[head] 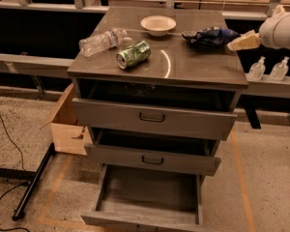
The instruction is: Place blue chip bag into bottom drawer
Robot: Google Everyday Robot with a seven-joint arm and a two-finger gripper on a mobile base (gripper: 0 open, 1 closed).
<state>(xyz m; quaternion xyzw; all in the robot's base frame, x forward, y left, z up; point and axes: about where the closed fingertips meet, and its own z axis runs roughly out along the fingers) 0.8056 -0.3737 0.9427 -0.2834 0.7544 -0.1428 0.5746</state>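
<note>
The blue chip bag (210, 36) lies crumpled at the back right of the grey cabinet top (183, 64). My gripper (243, 41) hangs just right of the bag, at about the cabinet's right edge, a little above the top and empty as far as I can see. The white arm (282, 30) comes in from the right. The bottom drawer (150, 197) is pulled out wide, and its grey wood-grain floor is bare.
A green can (133, 54) and a clear plastic bottle (100, 41) lie on the left of the top, a white bowl (158, 24) at the back. The two upper drawers stand slightly open. A cardboard box (70, 124) sits left. Two small bottles (267, 69) stand right.
</note>
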